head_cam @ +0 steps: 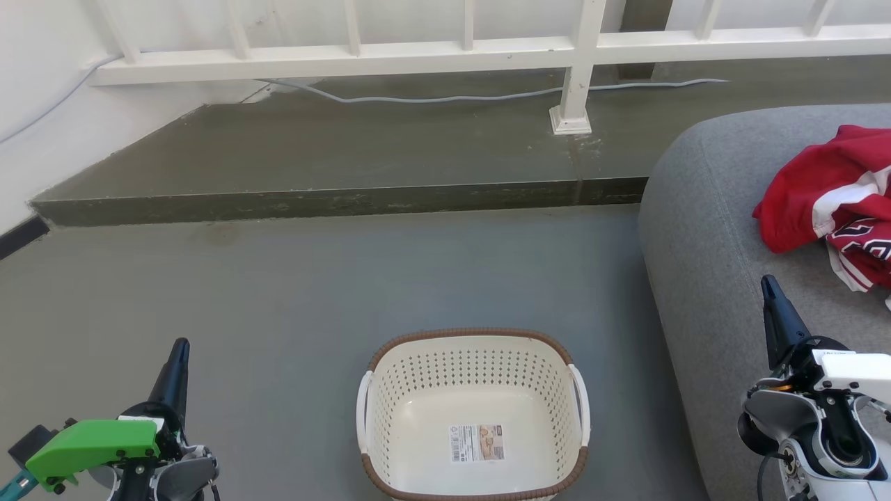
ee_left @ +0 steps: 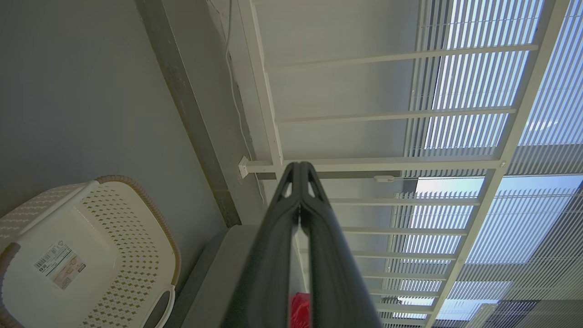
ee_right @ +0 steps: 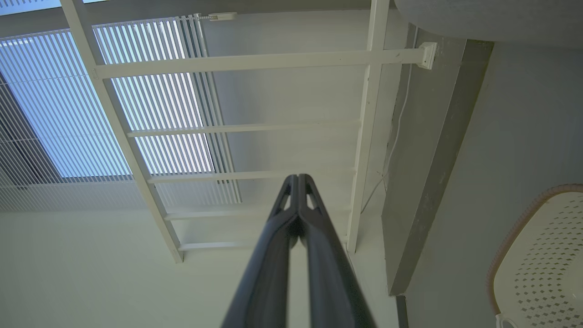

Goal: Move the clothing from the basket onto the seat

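Left gripper point(head_cam: 179, 346) at near left: both dark fingers pressed together, nothing between them, tips aimed away over the grey floor point(head_cam: 278, 292). Right gripper point(head_cam: 768, 284) at near right: fingers likewise together and holding nothing, tips over the near part of the seat point(head_cam: 696, 229), apart from the clothing point(head_cam: 814, 195). Basket point(head_cam: 473, 333) stands upright on the floor between the two grippers, just left of the seat; white perforated walls, brown rim, a printed label point(head_cam: 477, 443) on its white bottom. Seat: grey fabric, rounded corner, along the right side. Clothing lies crumpled on the seat top, farther right; red with white trim, partly cut off by the picture edge. Beyond: a low dark step point(head_cam: 334, 203), a grey cable point(head_cam: 452, 98) lying on it, then a white railing point(head_cam: 348, 54) whose post stands on the step.
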Controlling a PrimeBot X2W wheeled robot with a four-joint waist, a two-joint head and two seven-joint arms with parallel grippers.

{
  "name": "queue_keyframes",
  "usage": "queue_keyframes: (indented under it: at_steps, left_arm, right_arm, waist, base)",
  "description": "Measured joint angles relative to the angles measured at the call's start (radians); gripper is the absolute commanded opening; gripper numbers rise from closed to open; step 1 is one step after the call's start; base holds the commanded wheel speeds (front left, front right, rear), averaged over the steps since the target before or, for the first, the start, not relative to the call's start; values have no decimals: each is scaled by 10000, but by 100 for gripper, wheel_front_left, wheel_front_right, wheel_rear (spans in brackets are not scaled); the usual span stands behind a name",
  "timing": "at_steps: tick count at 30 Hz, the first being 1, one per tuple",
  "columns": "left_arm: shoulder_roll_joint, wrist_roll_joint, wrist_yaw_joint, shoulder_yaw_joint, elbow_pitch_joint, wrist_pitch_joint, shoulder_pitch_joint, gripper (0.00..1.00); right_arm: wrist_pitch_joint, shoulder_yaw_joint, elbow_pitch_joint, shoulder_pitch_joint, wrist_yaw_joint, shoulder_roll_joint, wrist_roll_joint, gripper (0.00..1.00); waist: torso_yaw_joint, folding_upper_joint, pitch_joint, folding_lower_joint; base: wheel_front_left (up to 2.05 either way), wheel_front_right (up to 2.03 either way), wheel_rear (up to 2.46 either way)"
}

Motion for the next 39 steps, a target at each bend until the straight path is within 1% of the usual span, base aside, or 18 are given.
queue_keyframes:
  at_steps: [39]
  left_arm:
    - [-15,0,0,36,-2,4,-2,0]
  right_arm:
    - [77,-50,56,-4,2,19,0,0]
  waist:
    - [0,0,-1,0]
  base:
    - [0,0,0]
